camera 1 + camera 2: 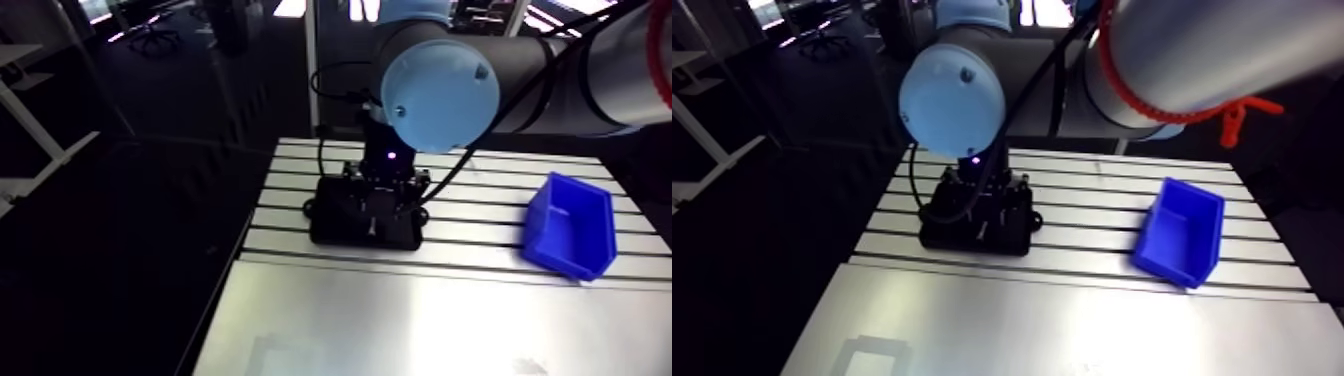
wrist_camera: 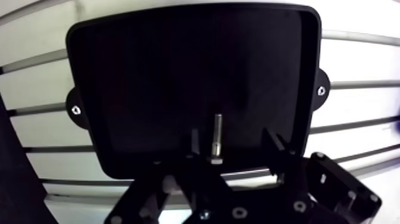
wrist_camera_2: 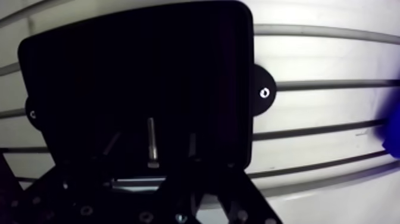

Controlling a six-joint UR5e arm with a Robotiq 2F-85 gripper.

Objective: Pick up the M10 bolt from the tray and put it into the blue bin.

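A black tray (image 2: 149,83) is fixed to the slotted table, and a single silver M10 bolt (image 2: 216,139) lies in it near the tray's closest wall. My gripper (image 2: 234,142) hangs low over the tray, open, with its dark fingers (image 2: 273,142) on either side of the bolt. The bolt lies closer to one finger and neither finger touches it. In the arm view the gripper (image 1: 385,200) stands over the tray (image 1: 330,225). The blue bin (image 1: 570,225) sits well to the tray's right, open side up.
The tray has two mounting tabs (image 2: 76,110) bolted to the slotted aluminium table (image 1: 480,215). A smooth metal plate (image 1: 420,320) covers the table's front part. The table's left edge drops off into dark floor.
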